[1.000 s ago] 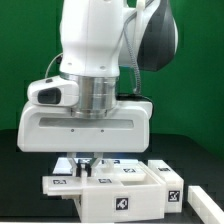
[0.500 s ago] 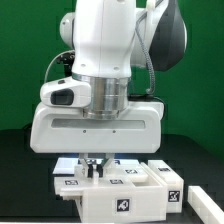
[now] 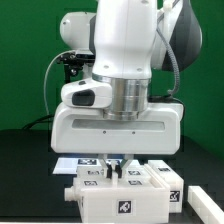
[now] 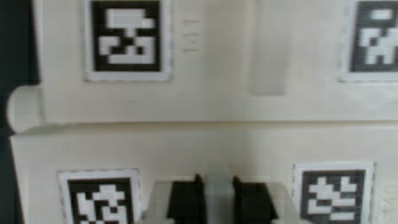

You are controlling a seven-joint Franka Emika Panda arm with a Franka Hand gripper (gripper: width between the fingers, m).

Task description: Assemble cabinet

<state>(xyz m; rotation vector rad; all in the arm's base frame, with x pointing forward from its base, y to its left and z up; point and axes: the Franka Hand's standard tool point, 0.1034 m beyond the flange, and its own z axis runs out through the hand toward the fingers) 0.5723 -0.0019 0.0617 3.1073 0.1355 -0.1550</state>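
Claw (image 3: 114, 170) — fingers together | arm (image 3: 125, 60) upright, pointing straight down | over cabinet (image 3: 100, 198)

A: The cabinet (image 3: 120, 198) looks like white plastic, smooth and fairly matt; its tags (image 4: 128, 40) are flat black-and-white print, with no shine.
B: The arm (image 3: 125, 45) is white plastic too, but glossy, with highlights on its shell; the worktop (image 3: 22, 172) beneath is black and matt.
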